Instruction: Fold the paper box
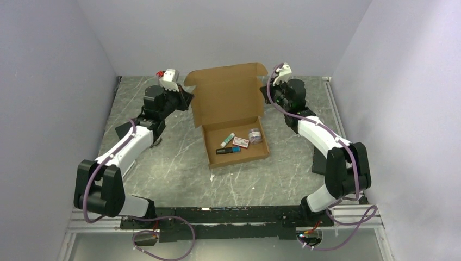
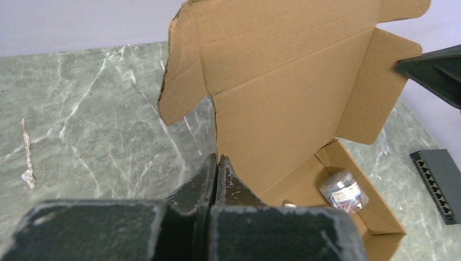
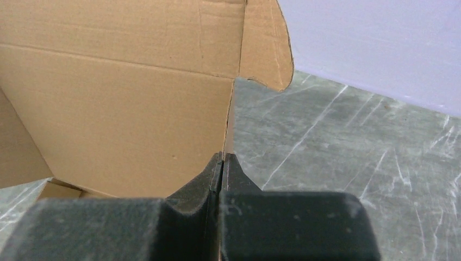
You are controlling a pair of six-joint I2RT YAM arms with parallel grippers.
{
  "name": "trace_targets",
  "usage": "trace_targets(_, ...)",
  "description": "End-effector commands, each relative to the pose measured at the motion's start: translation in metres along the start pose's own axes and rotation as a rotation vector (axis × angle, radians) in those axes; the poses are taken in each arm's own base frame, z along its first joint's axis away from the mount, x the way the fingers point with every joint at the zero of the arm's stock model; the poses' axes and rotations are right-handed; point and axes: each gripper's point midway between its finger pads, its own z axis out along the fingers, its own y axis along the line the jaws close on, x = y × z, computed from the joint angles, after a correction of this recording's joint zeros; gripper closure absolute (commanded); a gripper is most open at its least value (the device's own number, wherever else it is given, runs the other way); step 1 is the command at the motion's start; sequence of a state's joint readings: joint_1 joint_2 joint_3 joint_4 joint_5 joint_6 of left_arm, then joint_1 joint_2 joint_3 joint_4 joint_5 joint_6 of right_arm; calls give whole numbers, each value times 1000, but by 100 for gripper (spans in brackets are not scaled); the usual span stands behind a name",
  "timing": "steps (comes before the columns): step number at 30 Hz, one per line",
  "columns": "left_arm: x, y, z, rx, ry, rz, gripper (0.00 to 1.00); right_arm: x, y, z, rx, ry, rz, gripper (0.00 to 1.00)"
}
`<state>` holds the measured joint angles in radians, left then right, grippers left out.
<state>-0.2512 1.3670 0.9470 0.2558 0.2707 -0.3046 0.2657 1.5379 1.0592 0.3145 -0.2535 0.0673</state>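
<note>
Nearest: left pincer [image 2: 216,163] and right pincer [image 3: 223,160] pressed together, apparently pinching paper box [image 2: 282,81] lid side edges | cardboard: light, stiff, creases easily | best hold: lid edges, thin pinch.

The left gripper [image 2: 217,162] fills the bottom of the frame, its 2 black fingers [image 2: 198,185] pressed together with no gap. The left edge of the box [image 2: 282,109] lid runs straight down into their tips. The lid stands upright, with 1 rounded flap [image 2: 182,70] on its left and another on its right. A black part [image 2: 435,70] reaches that right flap from the frame's edge. A clear packet [image 2: 342,190] lies in the tray below. A dark ribbed pad [image 2: 441,182] lies right of the box on the green marbled table [image 2: 81,109], and a pale scrap [image 2: 26,157] lies far left.
</note>
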Motion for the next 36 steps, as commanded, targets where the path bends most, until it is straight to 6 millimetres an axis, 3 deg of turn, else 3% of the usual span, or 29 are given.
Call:
trace_targets(1, -32, -19, 12, 68, -120, 104, 100, -30, 12, -3, -22, -146, -34, 100)
trace_targets(7, -16, -38, 10, 89, -124, 159, 100, -10, 20, -17, -54, -149, -4, 100)
trace_targets(16, 9, -44, -16, 40, -97, 143, 100, 1, 25, -33, -50, -118, 49, 100)
trace_targets(36, 23, -67, -47, -1, -102, 164, 100, 26, 44, -63, -57, -32, 20, 100)
